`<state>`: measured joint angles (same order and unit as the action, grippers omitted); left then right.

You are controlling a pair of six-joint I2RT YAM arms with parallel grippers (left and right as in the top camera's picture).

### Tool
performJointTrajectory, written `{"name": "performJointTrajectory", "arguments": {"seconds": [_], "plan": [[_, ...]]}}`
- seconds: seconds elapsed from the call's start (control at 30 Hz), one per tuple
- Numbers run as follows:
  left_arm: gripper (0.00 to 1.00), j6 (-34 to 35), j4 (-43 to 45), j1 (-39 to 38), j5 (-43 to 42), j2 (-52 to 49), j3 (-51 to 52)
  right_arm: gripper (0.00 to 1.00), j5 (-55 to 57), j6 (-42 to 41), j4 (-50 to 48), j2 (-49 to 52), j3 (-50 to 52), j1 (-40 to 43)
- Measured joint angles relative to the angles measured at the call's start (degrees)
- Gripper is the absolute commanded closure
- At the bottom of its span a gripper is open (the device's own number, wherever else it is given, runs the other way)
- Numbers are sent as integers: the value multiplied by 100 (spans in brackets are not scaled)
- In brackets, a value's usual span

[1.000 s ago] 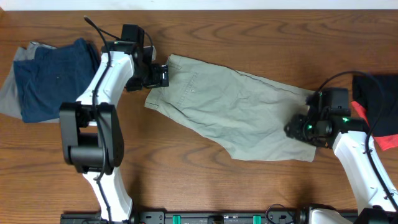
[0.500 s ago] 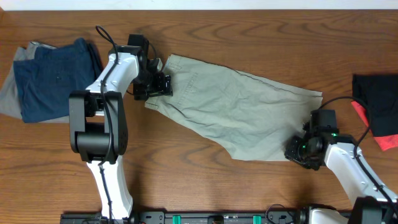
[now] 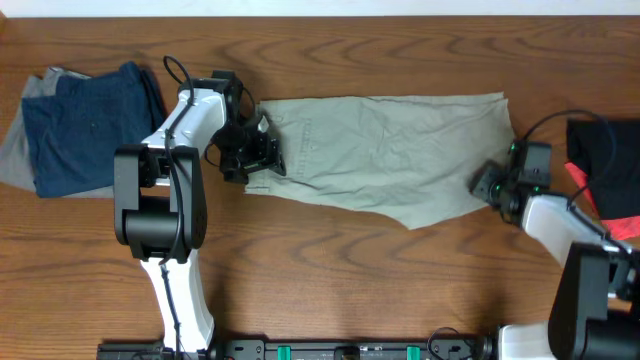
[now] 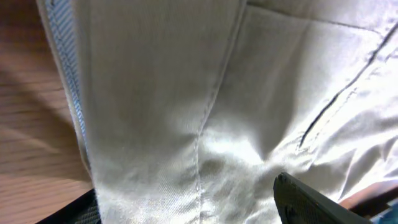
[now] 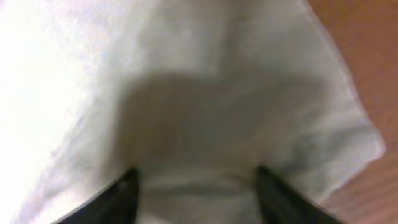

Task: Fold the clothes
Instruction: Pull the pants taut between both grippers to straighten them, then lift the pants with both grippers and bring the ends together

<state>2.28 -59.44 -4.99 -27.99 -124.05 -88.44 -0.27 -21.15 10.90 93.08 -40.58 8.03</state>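
Observation:
The khaki-beige trousers (image 3: 390, 155) lie spread left to right across the middle of the table, folded lengthwise. My left gripper (image 3: 262, 155) is at their left, waistband end, open over the cloth. In the left wrist view the trousers (image 4: 186, 93) fill the frame and run between my fingers (image 4: 186, 211); a seam and a pocket slit show. My right gripper (image 3: 490, 185) is opening at the right, leg end. The right wrist view shows the trousers (image 5: 186, 74) bunched between the fingers (image 5: 196, 186). A navy garment (image 3: 90, 125) lies on a grey garment (image 3: 14, 150) at far left.
A black garment (image 3: 605, 160) with a red piece (image 3: 583, 183) beside it lies at the right edge, close behind my right arm. Bare wooden table (image 3: 350, 290) shows in front of the trousers. The right arm's cable loops above the black garment.
The trousers' right end has swung toward the far side with my right gripper, so they now lie level instead of slanted. My left gripper has shifted slightly nearer and right with the waistband.

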Motion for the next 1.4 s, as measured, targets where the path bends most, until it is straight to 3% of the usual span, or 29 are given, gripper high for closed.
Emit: {"name": "performJointTrajectory", "arguments": {"seconds": [0.1, 0.2, 0.27, 0.3, 0.33, 0.43, 0.5, 0.6, 0.63, 0.8, 1.03, 1.2, 1.4], "plan": [[22, 37, 48, 0, -81, -4, 2, 29, -83, 286, 728, 72, -356, 44], [39, 52, 164, 0, -199, -4, 4, 28, -125, 470, 1633, 70, -688, 63], [64, -7, 293, 0, -306, -22, 24, 28, -203, 557, 2098, 20, -966, 63], [87, -37, 332, 0, -343, -39, 33, 29, -297, 601, 2308, -39, -1117, 63], [93, -63, 376, 0, -363, -50, 55, 29, -398, 649, 2444, -114, -1220, 63], [94, -131, 400, 0, -450, -103, 70, 38, -909, 826, 2621, -448, -1486, 50], [94, -131, 334, 2, -463, -111, 70, 52, -1285, 925, 2658, -616, -1563, 9], [94, -129, 26, 17, -404, -111, 52, 84, -1910, 1019, 2673, -686, -1578, -175], [94, -129, -111, 20, -345, -109, 42, 88, -2052, 1051, 2673, -669, -1578, -254], [94, -129, -527, 39, -42, 188, -15, 90, -2535, 1078, 2612, -422, -1578, -905], [94, -59, -540, 39, 109, 1751, -85, 91, -2741, 1008, 2057, 533, -1578, -1974], [93, 101, -407, 24, 140, 2758, -142, 91, -2990, 765, 1139, 1412, -1572, -2640], [94, 284, -315, -251, 155, 3003, -155, 89, -3764, 348, -144, 1895, -1596, -3440]]}}
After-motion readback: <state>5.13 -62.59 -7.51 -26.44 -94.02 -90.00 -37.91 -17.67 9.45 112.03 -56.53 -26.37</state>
